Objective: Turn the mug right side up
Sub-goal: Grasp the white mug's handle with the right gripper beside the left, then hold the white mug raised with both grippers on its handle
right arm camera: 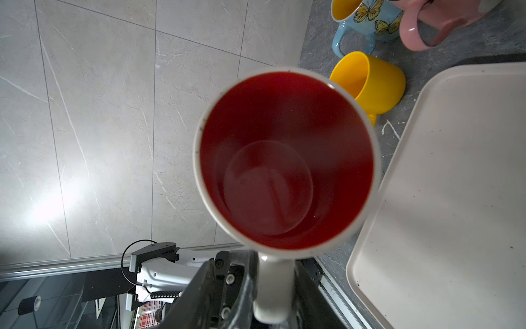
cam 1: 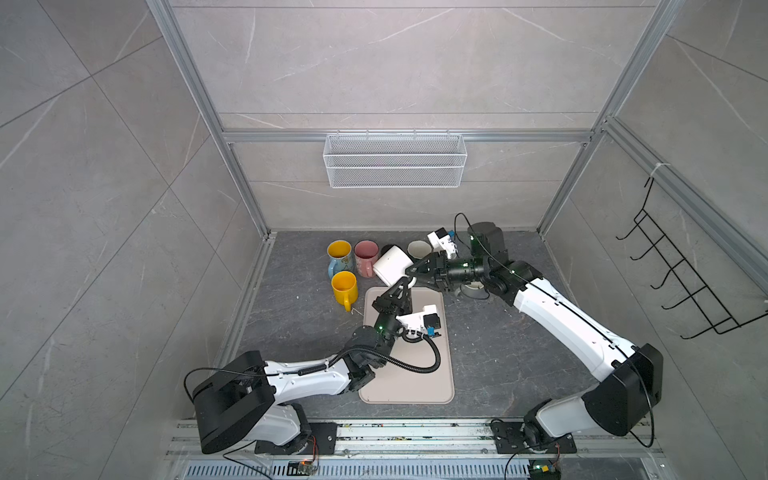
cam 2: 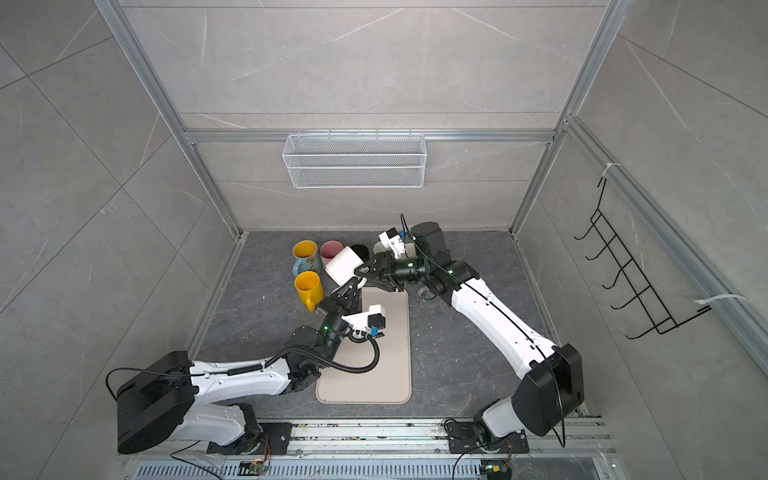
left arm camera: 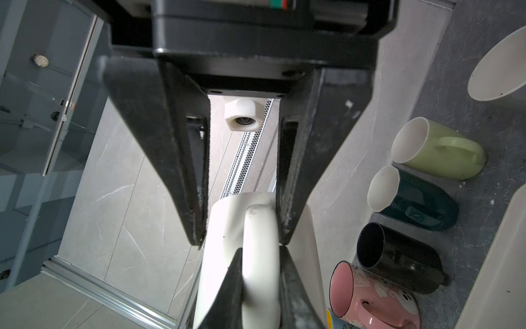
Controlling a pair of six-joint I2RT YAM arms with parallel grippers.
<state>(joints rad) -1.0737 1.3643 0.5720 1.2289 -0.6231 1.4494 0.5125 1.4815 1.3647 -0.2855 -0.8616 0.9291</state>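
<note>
The left gripper (left arm camera: 242, 243) was clamped on the handle (right arm camera: 274, 284), presumably so the body could swing freely. The mug (cam 1: 390, 264) hung over the far edge of the tray (cam 1: 436, 374), long axis tilted near level, base front-left, red mouth toward the right gripper (cam 1: 410, 273). Its jaws stood narrow astride the handle; contact unclear, probably for a regrasp.

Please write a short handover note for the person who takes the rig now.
Left gripper: shut on the handle of the mug, held in the air near the far end of the tray.
Right gripper: jaws on both sides of the handle; grip unclear.
Done: mug lifted, tilted, not yet upright.
To do: bring the mouth up, set it down, release.
</note>
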